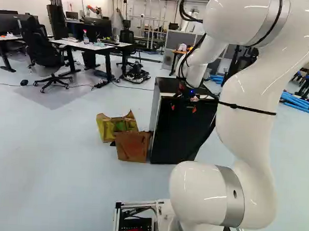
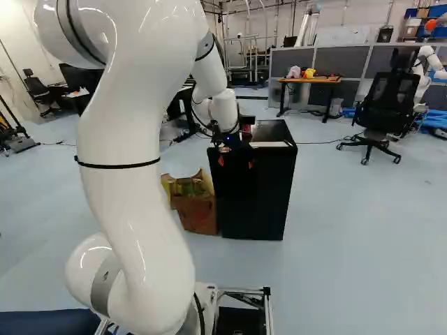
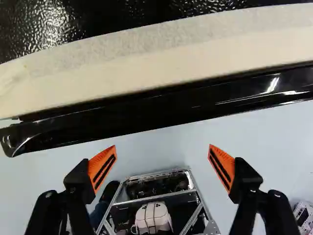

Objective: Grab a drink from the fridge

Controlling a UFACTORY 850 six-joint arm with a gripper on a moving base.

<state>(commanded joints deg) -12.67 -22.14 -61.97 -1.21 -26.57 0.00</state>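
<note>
The black fridge [image 1: 169,139] stands ahead of the base, and its door [image 2: 253,209] looks shut. My gripper [image 1: 184,108] hangs at the upper front of the fridge, also seen as the gripper [image 2: 236,162] in the right base view. In the wrist view, the gripper [image 3: 162,148] has its orange-padded fingers spread wide with nothing between them. Ahead of the fingertips runs the glossy door's top edge [image 3: 161,111], with a pale strip [image 3: 146,61] and the dark fridge top [image 3: 112,19] beyond it. No drink shows in any view.
A brown box [image 1: 132,146] and a yellow-green bag [image 1: 115,125] stand against the fridge's side. Desks [image 1: 91,46] and an office chair [image 2: 380,105] stand farther back. Another robot [image 2: 423,66] shows at the far right. The base frame [image 3: 195,188] lies below the gripper.
</note>
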